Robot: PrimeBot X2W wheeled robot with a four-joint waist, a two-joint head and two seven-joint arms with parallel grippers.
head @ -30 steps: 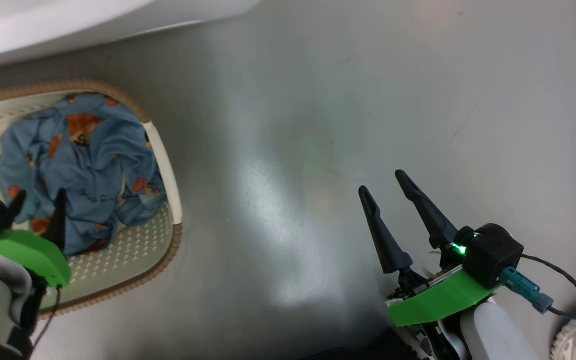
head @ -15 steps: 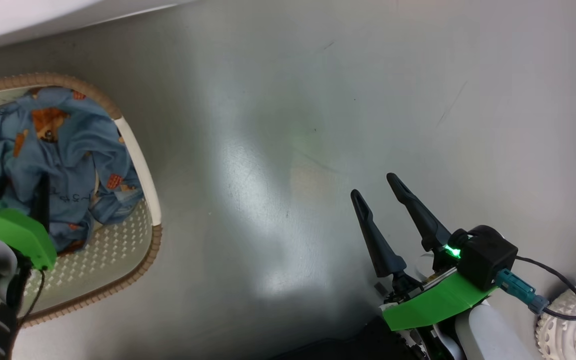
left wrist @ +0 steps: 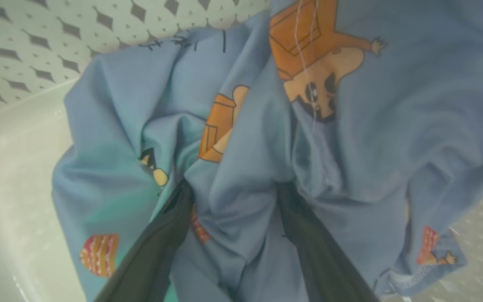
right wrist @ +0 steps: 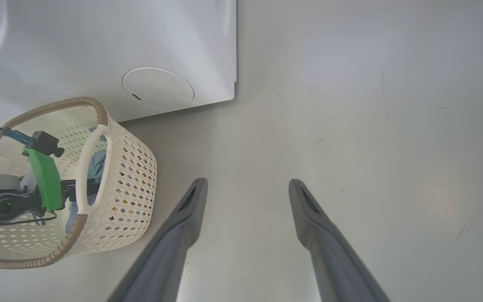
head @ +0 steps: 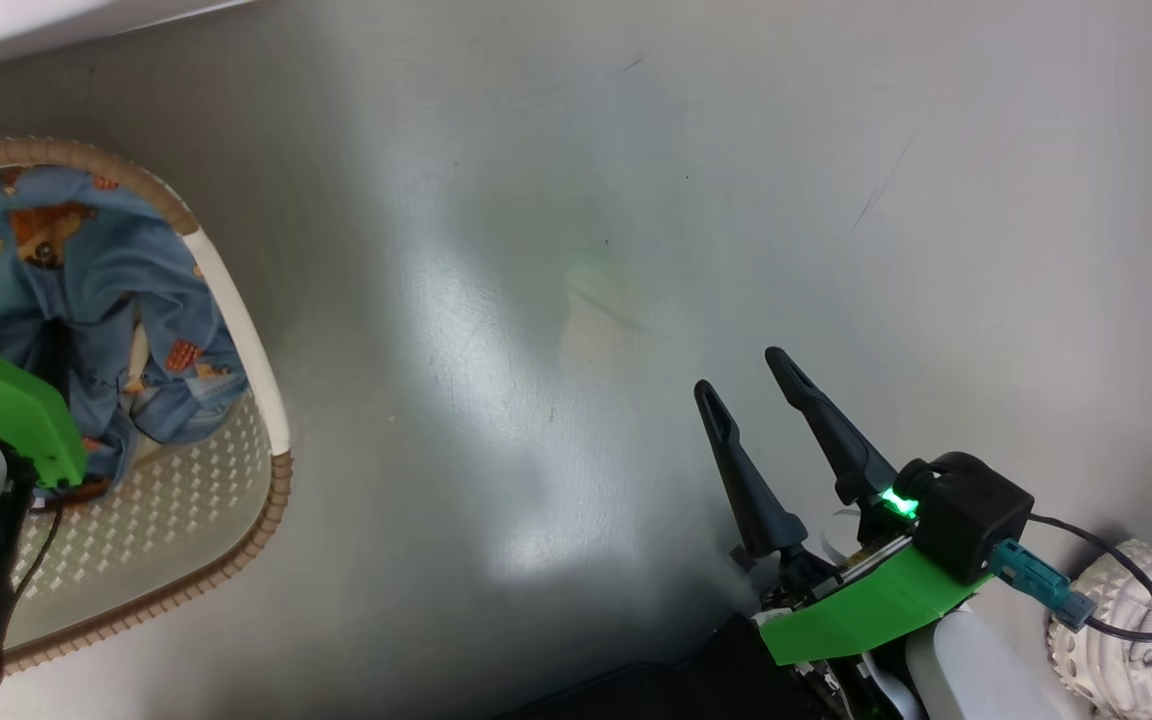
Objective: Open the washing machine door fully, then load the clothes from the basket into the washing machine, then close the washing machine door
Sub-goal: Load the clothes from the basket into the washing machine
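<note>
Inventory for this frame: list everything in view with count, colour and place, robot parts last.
washing machine: one, white, behind the basket; round filter cap low on its front.
basket: one, cream with brown rim and white handle, on the floor at the robot's left.
clothes: one bundle, light blue with orange figures, inside the basket.
floor: grey, glossy, under everything.
left gripper: one, dark fingers open, sunk in the clothes, a fold between them.
right gripper: one, dark fingers open, over the floor, holding nothing.
treaded wheel: one, pale, lower right of head view.
</note>
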